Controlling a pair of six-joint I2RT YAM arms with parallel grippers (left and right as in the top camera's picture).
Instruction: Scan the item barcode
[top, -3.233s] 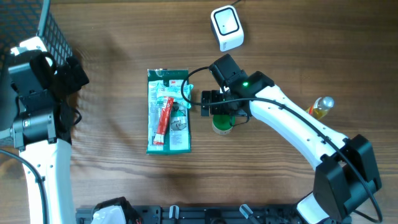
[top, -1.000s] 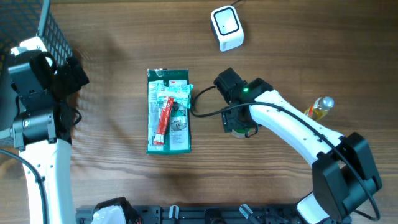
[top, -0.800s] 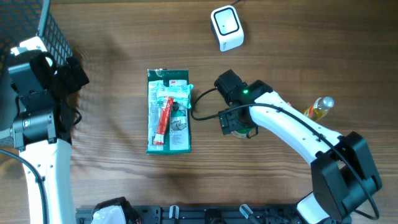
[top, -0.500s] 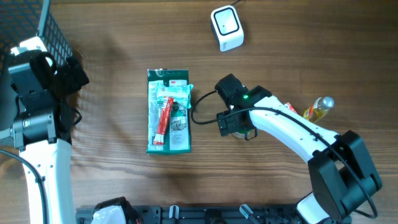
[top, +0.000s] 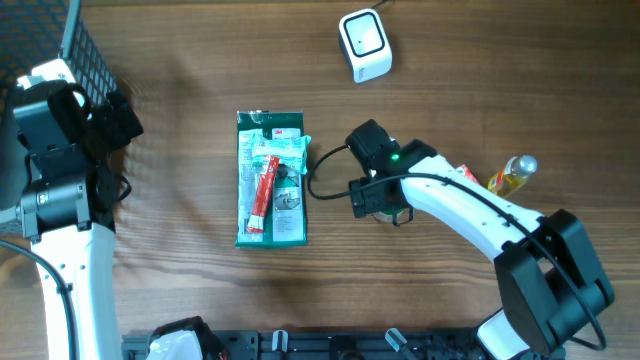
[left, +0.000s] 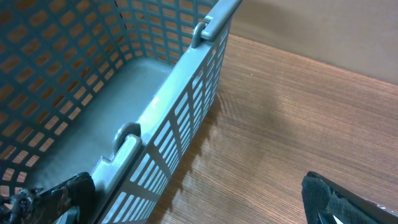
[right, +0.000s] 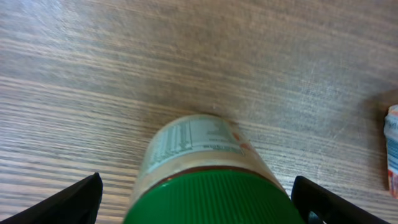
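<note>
The right gripper (right: 199, 200) has come down, wide open, around the green-lidded jar (right: 198, 149); the jar stands upright between its fingers, right of the blister packet (top: 270, 178), well short of the scanner (top: 363, 44); probably a grasp comes next; the left gripper (left: 199, 199) hangs wide and empty.

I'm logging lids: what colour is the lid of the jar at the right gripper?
The lid is green, best seen in the right wrist view.
</note>
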